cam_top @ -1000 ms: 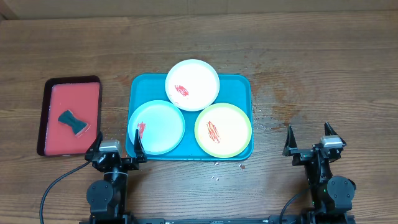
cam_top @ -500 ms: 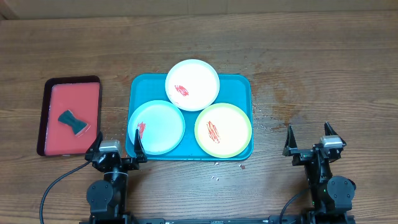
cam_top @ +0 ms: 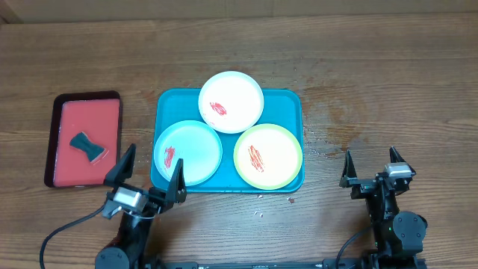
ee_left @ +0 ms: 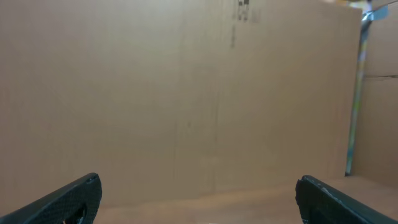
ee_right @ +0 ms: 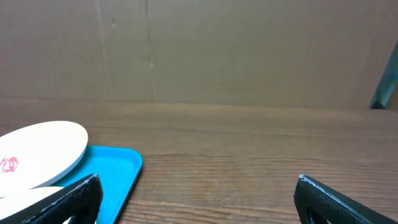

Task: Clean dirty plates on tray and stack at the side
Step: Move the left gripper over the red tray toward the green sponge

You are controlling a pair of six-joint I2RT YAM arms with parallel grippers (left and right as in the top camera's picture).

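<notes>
On the table (cam_top: 373, 75), the turquoise tray (cam_top: 282, 101) holds three red-smeared plates: the white plate (cam_top: 231, 101) at its 12 o'clock, overhanging the rim, the light blue plate (cam_top: 188, 152) at 8 o'clock and the yellow-green plate (cam_top: 268, 157) at 4 o'clock. At the table's 9 o'clock, a red tray (cam_top: 82, 116) carries a dark sponge (cam_top: 88, 147). I see my left tool (cam_top: 155, 157) and right tool (cam_top: 370, 153) both spread, holding nothing.

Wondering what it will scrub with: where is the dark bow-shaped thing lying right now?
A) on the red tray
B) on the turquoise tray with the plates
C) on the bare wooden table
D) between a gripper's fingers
A: the dark bow-shaped thing lies on the red tray, left of the turquoise tray.
</notes>
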